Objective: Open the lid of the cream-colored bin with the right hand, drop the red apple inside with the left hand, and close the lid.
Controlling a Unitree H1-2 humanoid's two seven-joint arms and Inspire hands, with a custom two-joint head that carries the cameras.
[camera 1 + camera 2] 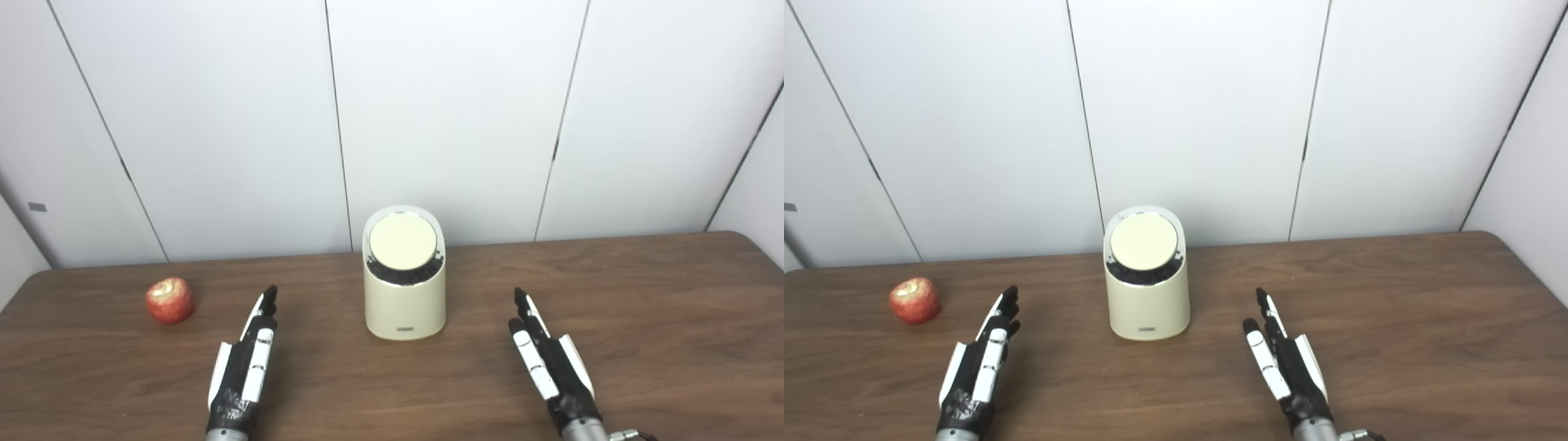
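Cream-colored bin (405, 288), lid (402, 241) shut, between empty hands.

a bare lab-like test space: plain white wall panels (429, 110) behind a brown wooden table (643, 306)

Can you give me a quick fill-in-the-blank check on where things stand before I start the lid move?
1. The lid of the cream-colored bin is ____.
2. The red apple lies on the table to the ____ of the bin.
3. The left hand and right hand each hold ____.

Missing words: closed; left; nothing
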